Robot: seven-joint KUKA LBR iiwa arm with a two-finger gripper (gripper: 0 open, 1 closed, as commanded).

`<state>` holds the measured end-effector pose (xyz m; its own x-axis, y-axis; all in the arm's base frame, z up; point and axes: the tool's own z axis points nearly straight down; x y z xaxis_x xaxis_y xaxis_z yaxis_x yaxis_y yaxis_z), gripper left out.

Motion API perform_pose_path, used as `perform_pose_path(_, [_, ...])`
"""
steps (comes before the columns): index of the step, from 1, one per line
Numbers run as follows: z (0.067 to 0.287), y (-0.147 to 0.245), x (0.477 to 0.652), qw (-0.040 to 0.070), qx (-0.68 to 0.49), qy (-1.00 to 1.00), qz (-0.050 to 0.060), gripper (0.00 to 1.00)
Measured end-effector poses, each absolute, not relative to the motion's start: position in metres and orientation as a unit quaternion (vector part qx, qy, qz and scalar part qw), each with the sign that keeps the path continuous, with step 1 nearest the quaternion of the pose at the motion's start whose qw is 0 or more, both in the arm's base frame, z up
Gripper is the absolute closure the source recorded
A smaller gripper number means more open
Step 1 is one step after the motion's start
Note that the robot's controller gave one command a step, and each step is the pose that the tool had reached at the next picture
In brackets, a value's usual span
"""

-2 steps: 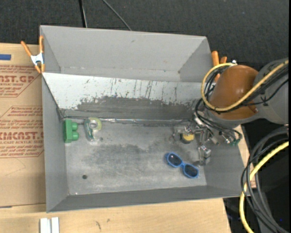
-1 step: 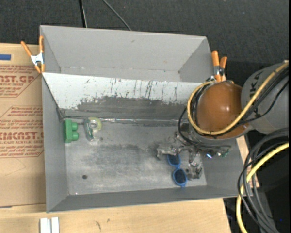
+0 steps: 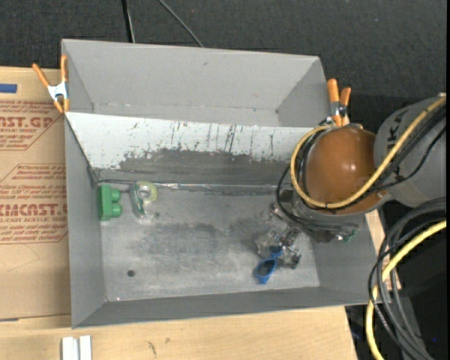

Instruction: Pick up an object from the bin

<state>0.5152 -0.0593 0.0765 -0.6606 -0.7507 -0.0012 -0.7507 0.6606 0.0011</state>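
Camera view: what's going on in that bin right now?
The arm reaches in from the right, and its gripper is low over the right front part of the grey bin, right next to a small blue thing on the floor. Whether it has hold of that thing cannot be told. A green block and a small clear piece lie by the left wall, well away from it.

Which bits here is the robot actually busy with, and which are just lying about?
Job in hand: gripper; small blue object next to it, near right of the bin.
Lying about: green block; pale clear piece beside it, at the left.
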Motion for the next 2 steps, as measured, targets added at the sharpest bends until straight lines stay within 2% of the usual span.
perform_pose_path(1, [0.182,-0.079,0.519,0.004,-0.438,0.899,-0.002,1.00])
perform_pose_path(2, [0.262,-0.102,0.513,0.003,-0.530,0.848,-0.001,1.00])
